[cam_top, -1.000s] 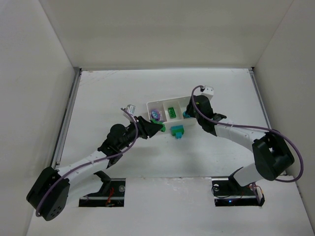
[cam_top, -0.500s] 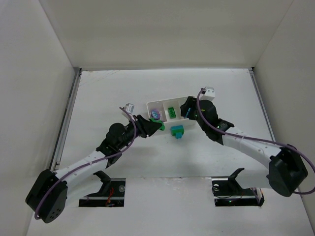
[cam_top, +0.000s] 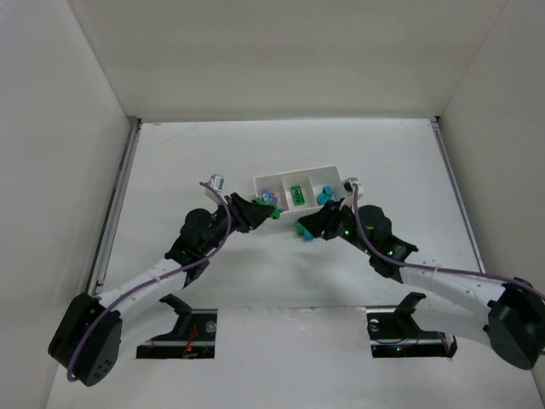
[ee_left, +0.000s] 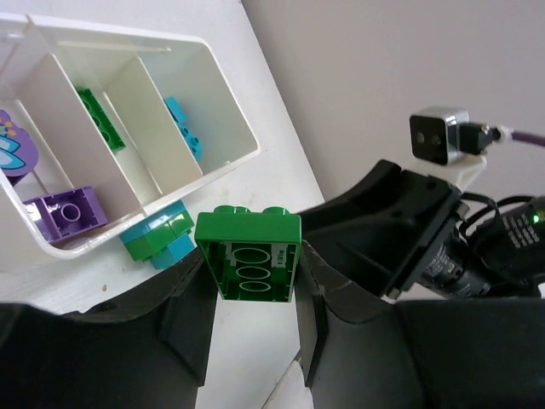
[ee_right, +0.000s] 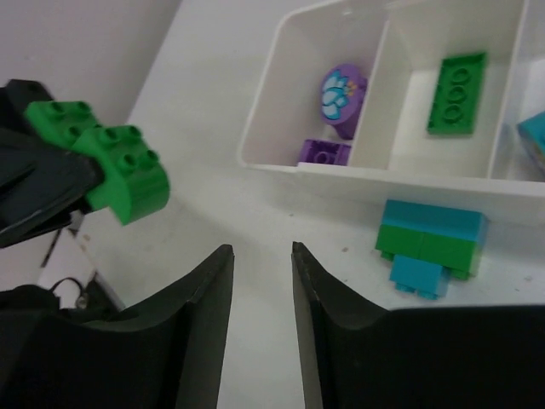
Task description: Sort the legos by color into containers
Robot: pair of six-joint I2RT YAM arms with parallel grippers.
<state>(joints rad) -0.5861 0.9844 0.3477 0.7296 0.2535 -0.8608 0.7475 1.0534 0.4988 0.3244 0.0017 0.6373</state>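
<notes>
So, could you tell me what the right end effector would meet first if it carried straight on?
Likely the bare table, then the white tray's near wall; the teal-and-green stack sits just right of that line. Depth unclear.

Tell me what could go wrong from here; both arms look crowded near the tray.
1. The left gripper, shut on a green brick, and the open right gripper face each other just in front of the tray; they could collide if both advance.
2. The stack beside the tray joins teal and green bricks; dropped in whole, it would mix colours in one compartment.
</notes>
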